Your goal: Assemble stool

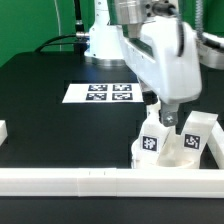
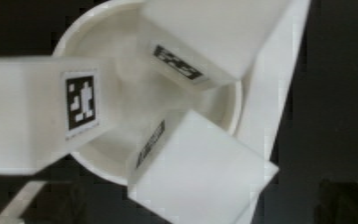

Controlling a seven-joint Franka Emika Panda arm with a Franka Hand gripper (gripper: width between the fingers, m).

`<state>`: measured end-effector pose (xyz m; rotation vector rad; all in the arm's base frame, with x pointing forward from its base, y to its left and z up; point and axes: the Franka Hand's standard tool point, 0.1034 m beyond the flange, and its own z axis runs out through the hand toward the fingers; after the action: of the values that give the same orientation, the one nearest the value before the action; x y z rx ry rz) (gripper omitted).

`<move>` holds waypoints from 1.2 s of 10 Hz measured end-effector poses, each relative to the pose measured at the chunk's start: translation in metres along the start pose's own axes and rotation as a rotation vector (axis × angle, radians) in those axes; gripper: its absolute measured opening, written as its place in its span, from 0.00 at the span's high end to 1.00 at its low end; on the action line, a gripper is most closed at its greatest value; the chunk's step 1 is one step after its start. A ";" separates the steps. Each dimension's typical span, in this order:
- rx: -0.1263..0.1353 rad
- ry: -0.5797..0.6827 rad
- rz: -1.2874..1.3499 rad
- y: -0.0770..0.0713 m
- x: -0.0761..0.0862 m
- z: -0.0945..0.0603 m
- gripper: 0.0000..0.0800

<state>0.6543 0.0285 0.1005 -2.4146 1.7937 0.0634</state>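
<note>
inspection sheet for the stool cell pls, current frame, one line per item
Surface: black table, marker board lying flat on it.
Job's things: round white seat near the exterior view's right front corner, by the border rail; tagged leg standing on it; second tagged leg at its right.
Clutter: nothing seen.
Grippers: end effector low over the seat, at the top of the standing leg; open. Wrist view shows seat, legs, border rail and gripper fingers, close and blurred.
Cables: dark cable hanging behind the arm.
Surroundings: green wall behind the table.
</note>
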 end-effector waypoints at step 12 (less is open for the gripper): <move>-0.052 0.046 -1.151 -0.005 0.006 -0.007 0.19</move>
<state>0.6606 0.0228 0.1069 -3.0655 0.1962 -0.0655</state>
